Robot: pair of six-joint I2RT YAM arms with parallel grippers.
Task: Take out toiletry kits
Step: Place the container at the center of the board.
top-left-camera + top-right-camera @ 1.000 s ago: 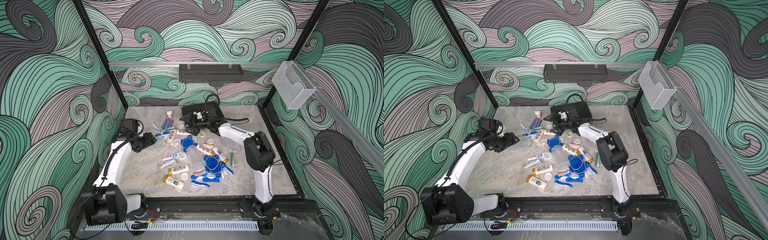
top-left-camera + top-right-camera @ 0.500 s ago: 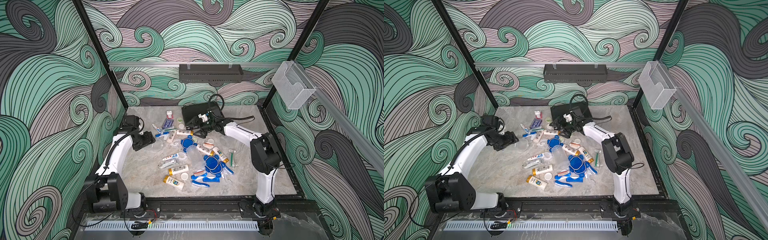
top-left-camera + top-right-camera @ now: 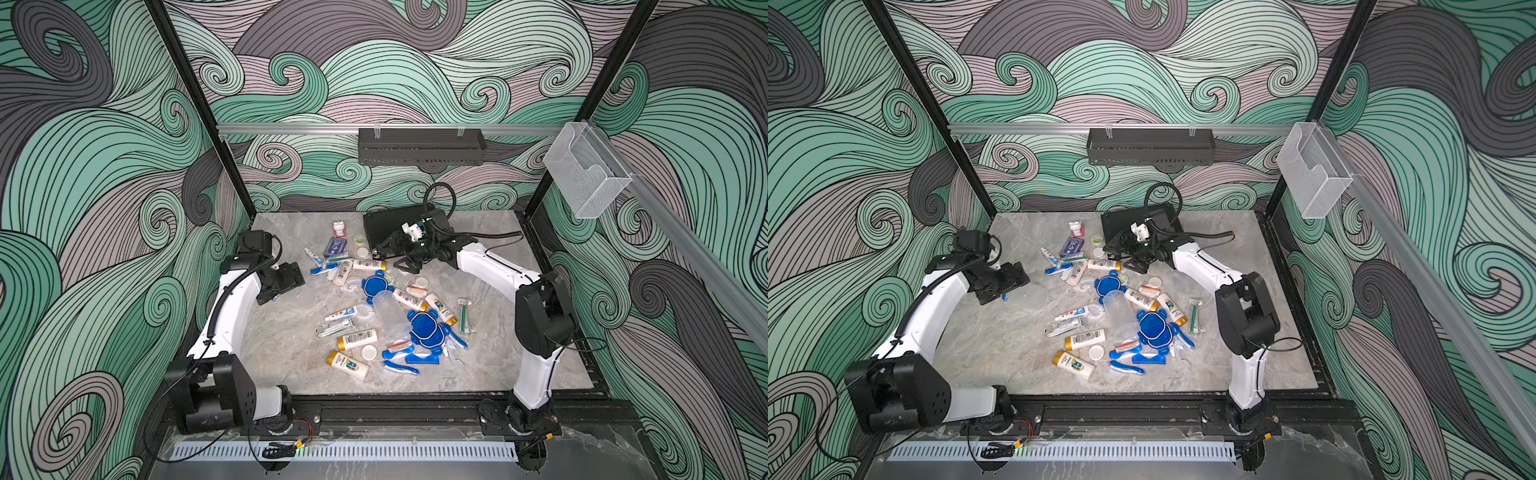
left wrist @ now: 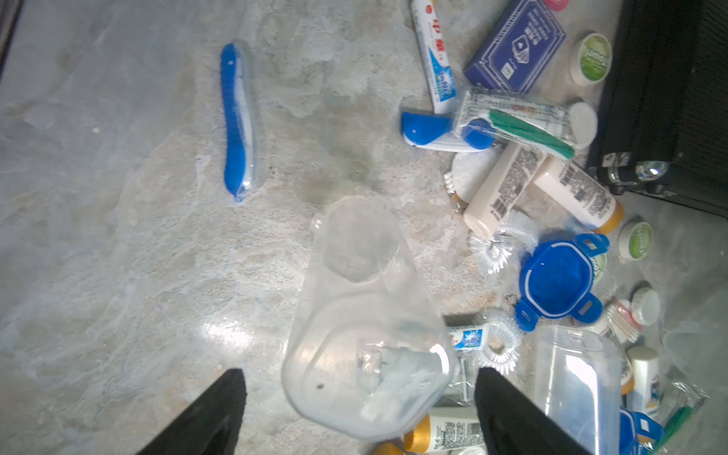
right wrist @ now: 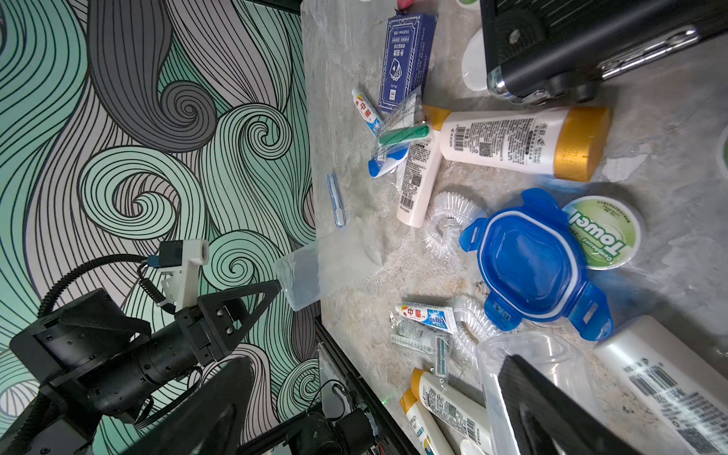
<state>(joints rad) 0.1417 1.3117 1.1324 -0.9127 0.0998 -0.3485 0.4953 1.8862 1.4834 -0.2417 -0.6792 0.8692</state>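
Clear plastic tumbler point(image 4: 366, 315): smooth, see-through, faintly hazy. Round blue clip-tab lid point(image 4: 557, 277): glossy plastic. Grey marbled tabletop point(image 4: 118, 256): stone-look, mottled, slight sheen. Black ribbed briefcase point(image 5: 591, 23): matt shell, chrome-bright metal fittings.

Swirl-patterned green-grey walls point(image 3: 374, 62) around a grey marbled tabletop point(image 3: 291, 353).

Bright, even light; glare on the tabletop point(image 4: 232, 335), wrist views slightly blurred.
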